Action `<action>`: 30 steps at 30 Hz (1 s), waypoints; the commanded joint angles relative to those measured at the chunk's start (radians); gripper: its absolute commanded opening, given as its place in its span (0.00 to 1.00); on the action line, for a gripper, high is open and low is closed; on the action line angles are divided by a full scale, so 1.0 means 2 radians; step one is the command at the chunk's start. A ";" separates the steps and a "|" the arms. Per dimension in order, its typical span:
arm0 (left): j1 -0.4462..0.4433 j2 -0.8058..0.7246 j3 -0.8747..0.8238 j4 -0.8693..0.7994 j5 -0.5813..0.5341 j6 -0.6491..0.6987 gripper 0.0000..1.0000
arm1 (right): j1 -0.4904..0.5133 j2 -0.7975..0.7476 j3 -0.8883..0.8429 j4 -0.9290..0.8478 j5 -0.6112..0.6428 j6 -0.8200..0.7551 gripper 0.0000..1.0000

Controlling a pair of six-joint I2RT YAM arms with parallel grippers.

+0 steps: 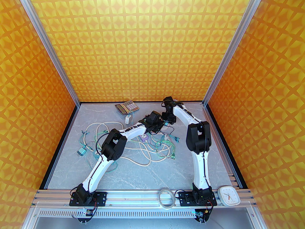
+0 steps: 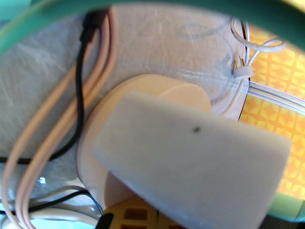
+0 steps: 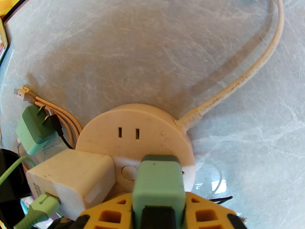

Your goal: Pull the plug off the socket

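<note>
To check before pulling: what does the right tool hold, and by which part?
The right tool grips the green plug by its two opposite sides.

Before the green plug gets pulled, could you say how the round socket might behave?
The round socket looks like light plastic lying loose on the smooth table, so it would probably lift or slide with the green plug unless held down. Its thick cord may tug it sideways.

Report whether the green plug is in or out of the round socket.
In: the green plug sits flush against the round socket, with no prongs showing.
</note>
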 commanded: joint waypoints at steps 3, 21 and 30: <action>-0.011 0.063 -0.030 -0.118 0.009 0.000 0.00 | 0.040 -0.015 0.028 0.005 -0.009 0.007 0.14; -0.009 0.068 -0.020 -0.124 0.011 0.002 0.00 | -0.005 -0.037 -0.009 0.018 -0.025 0.008 0.14; -0.011 0.070 -0.010 -0.132 0.011 0.005 0.00 | 0.082 0.018 0.094 -0.031 0.000 -0.002 0.14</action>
